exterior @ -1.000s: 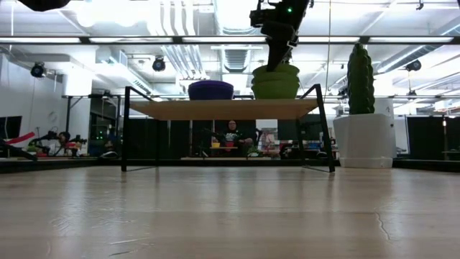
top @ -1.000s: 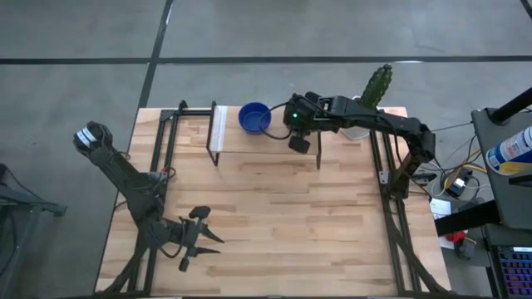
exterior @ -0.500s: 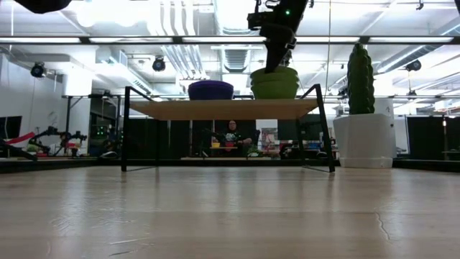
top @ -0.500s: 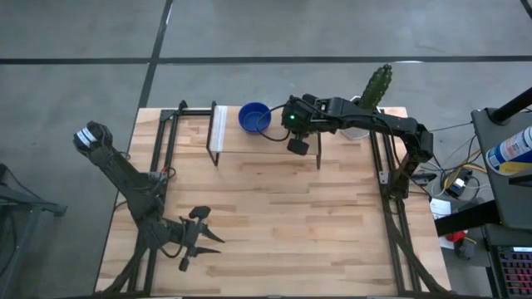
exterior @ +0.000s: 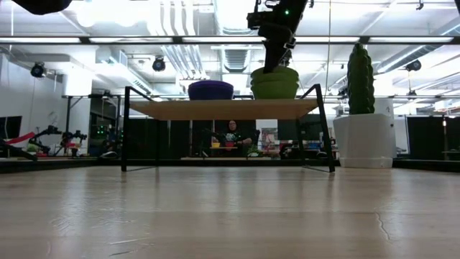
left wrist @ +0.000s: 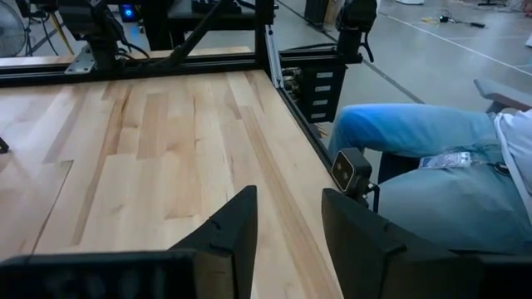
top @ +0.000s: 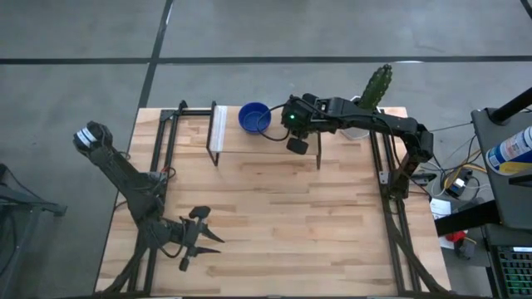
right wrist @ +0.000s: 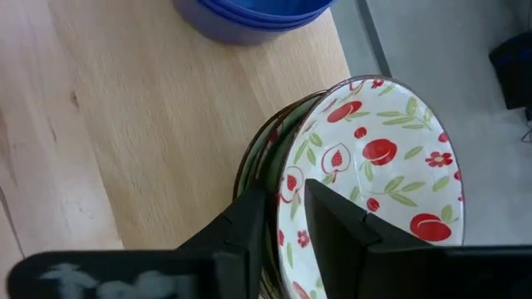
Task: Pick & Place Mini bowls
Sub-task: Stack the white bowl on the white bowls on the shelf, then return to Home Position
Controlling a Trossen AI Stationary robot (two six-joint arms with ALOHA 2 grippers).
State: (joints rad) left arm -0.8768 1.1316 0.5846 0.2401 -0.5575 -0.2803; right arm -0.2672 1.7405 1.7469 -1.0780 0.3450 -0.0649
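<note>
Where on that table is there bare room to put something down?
The wide wooden middle of the table, between the small shelf at the far edge and the left gripper near the front, lies bare. The shelf is crowded: blue bowls, floral bowls and the right gripper over them.

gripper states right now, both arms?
Left gripper: open, empty, over the table's near left corner.
Right gripper: fingers astride the rim of the top cream floral mini bowl on the shelf; grip cannot be told.

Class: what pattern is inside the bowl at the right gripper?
Red-and-green floral print on cream bowl; right wrist view.
</note>
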